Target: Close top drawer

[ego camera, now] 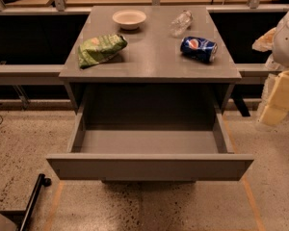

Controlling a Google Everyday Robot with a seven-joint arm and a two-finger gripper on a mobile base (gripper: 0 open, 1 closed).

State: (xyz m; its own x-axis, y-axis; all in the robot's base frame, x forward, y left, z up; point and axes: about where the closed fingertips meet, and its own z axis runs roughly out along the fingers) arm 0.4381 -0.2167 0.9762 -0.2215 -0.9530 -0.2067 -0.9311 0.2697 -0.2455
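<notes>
Only mark I can read: the Pepsi globe logo on the blue can [198, 48], which lies on its side at the right of the desk [154, 61] top. The green bag [101, 49] at the left carries print, but I can't make it out. Same for the clear bottle [181, 23] at the back. The pincer [278, 100] is at the far right, off the desk's side, with nothing legible on it.

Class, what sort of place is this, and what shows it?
Likely a robotics test lab: grey cabinet on a taped, speckled floor, top drawer pulled open, the gripper hanging at the right edge.
</notes>
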